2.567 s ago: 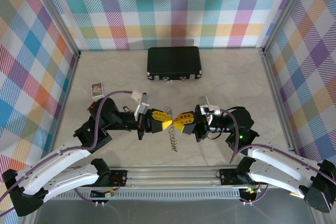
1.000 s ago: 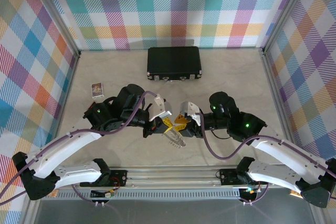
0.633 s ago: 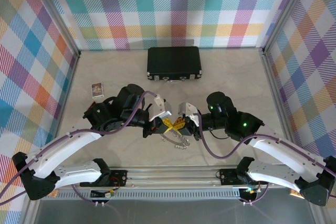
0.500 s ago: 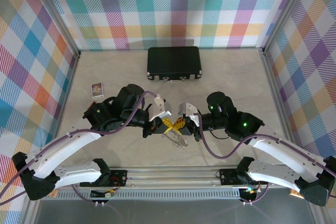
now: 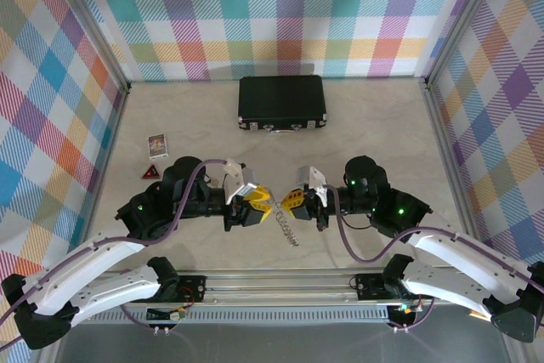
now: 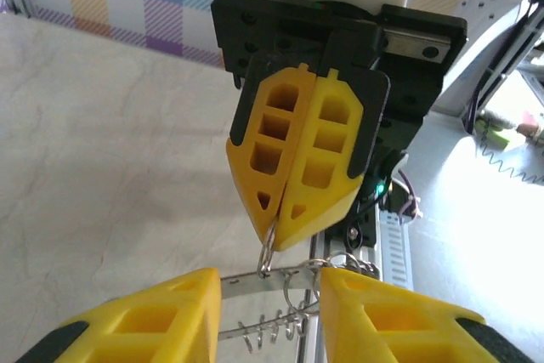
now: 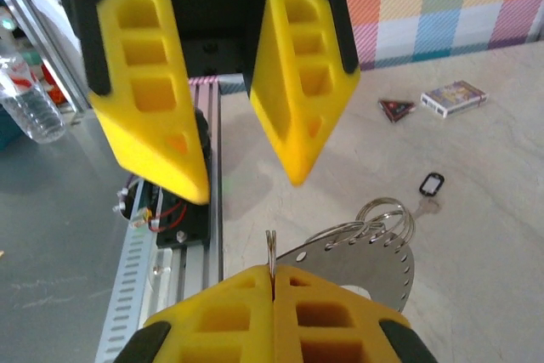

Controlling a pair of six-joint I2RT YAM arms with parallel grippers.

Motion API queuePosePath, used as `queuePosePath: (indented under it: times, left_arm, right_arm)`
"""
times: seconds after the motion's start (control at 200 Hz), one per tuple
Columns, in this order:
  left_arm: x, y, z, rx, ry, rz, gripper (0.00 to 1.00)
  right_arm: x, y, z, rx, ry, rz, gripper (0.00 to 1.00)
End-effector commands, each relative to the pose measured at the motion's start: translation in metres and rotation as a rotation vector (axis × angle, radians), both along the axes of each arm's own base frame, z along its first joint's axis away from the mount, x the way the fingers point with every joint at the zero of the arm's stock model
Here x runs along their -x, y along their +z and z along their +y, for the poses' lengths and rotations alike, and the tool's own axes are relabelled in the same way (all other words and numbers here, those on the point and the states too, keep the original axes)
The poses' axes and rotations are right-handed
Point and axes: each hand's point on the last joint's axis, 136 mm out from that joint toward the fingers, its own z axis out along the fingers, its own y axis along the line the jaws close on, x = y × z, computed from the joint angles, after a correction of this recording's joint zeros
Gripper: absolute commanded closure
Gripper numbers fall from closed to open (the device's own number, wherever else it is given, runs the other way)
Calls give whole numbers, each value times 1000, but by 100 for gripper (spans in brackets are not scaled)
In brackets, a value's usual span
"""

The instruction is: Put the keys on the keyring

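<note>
My right gripper (image 5: pixel 287 201) is shut on the keyring (image 6: pixel 267 252), a thin silvery loop that sticks out of its yellow fingertips (image 7: pixel 271 248). From the loop hang the keys (image 5: pixel 287 229), a flat silvery bunch edged with wire rings (image 7: pixel 374 257), dangling above the table. My left gripper (image 5: pixel 259 201) faces the right one from just to its left. Its jaws are open, one on either side of the bunch (image 6: pixel 280 282), and they hold nothing. In the right wrist view the left gripper (image 7: pixel 248 180) stands apart above the loop.
A black case (image 5: pixel 281 103) lies at the back centre. A card deck (image 5: pixel 156 144) and a red triangle (image 5: pixel 151 173) sit at the left. A small black tag (image 7: pixel 432 183) lies on the table under the grippers. The aluminium rail (image 5: pixel 280 282) runs along the near edge.
The left gripper has opened and drawn back to the left. The right gripper has shut on the loop, and the bunch now hangs from it alone.
</note>
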Motion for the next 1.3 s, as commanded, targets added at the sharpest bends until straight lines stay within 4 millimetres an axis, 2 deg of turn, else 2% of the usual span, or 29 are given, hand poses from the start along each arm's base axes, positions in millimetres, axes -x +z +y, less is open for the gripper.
queuePosePath:
  times: [0.0,0.275,0.565,0.87,1.18,1.295]
  left_arm:
    - [2,18,-9,95,-26,-14,67]
    - [7,39,-9,192,-55,-40,75]
    - [17,52,-6,247,-102,-35,81]
    - [20,57,-12,249,-148,-26,82]
    - [19,58,-16,242,-160,-30,91]
    - [18,58,-16,234,-158,-34,99]
  right_arm:
    - [8,30,2,-127,36,-14,100]
    - [17,54,-3,-243,57,-25,100]
    - [21,66,-7,-320,64,-24,100]
    - [21,73,-8,-371,61,-20,100]
    - [20,73,-6,-382,69,-8,100]
    - [19,70,-5,-374,66,-2,100]
